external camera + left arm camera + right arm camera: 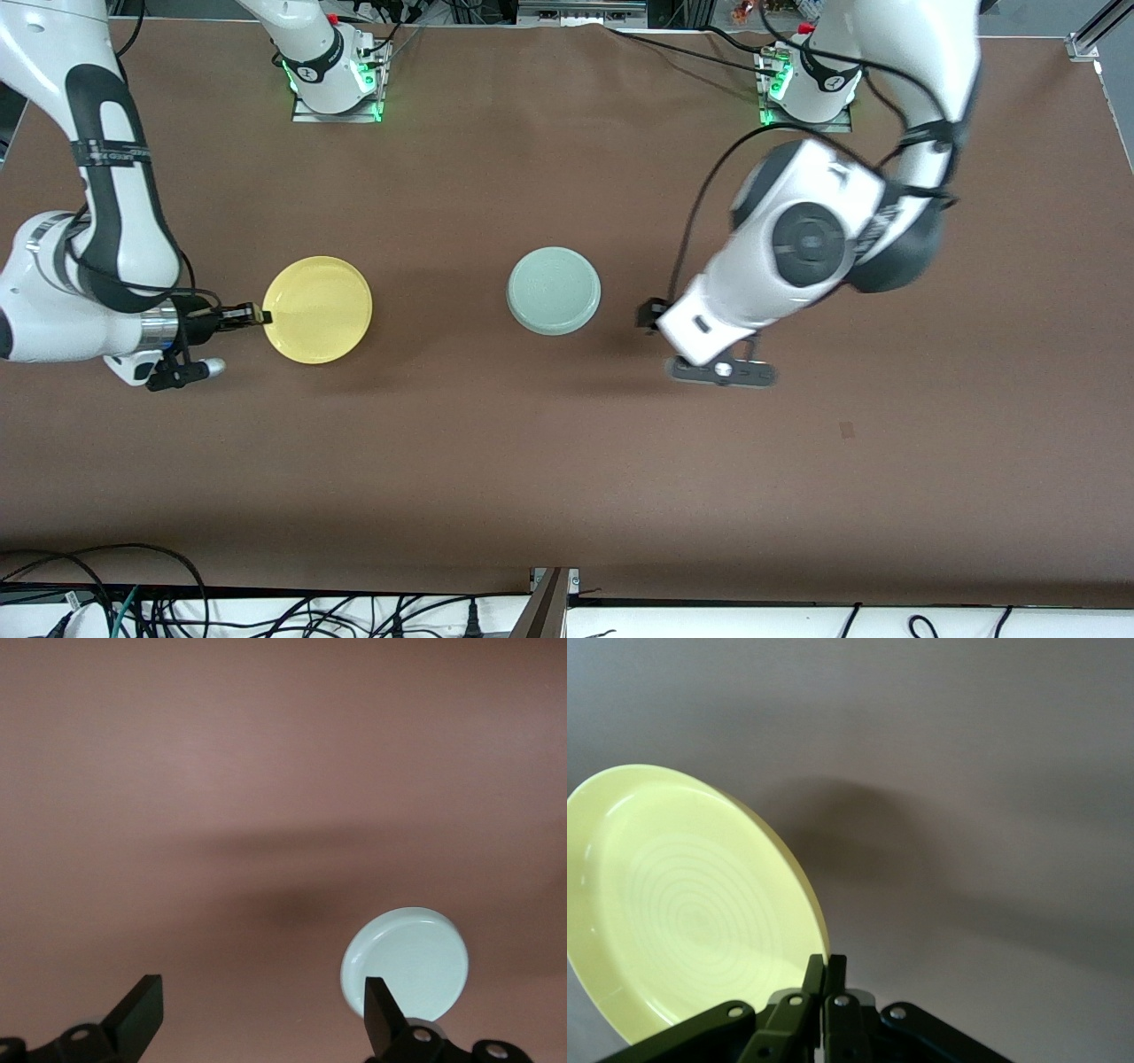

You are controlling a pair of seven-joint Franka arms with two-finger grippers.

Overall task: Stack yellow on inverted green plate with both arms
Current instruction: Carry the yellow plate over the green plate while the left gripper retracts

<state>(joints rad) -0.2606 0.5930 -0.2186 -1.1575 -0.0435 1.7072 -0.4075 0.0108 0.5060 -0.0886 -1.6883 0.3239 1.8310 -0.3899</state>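
Yellow plate (pixel 318 309) pinched at its rim by right gripper (pixel 259 314), toward the right arm's end from the inverted green plate (pixel 554 291). Left gripper (pixel 722 370) hangs released beside the green plate, toward the left arm's end.

Premises: a robotics laboratory. Two arm bases (pixel 335 75) are bolted onto a brown worktop (pixel 567 461). Loose cables (pixel 133 602) trail along its edge.

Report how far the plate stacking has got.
Done: the green plate lies upside down mid-table. In hand: the right pincer is shut on the rim of the yellow plate, toward the right arm's end. The left pincer is open beside the green plate, holding nothing. Left: setting yellow on green.
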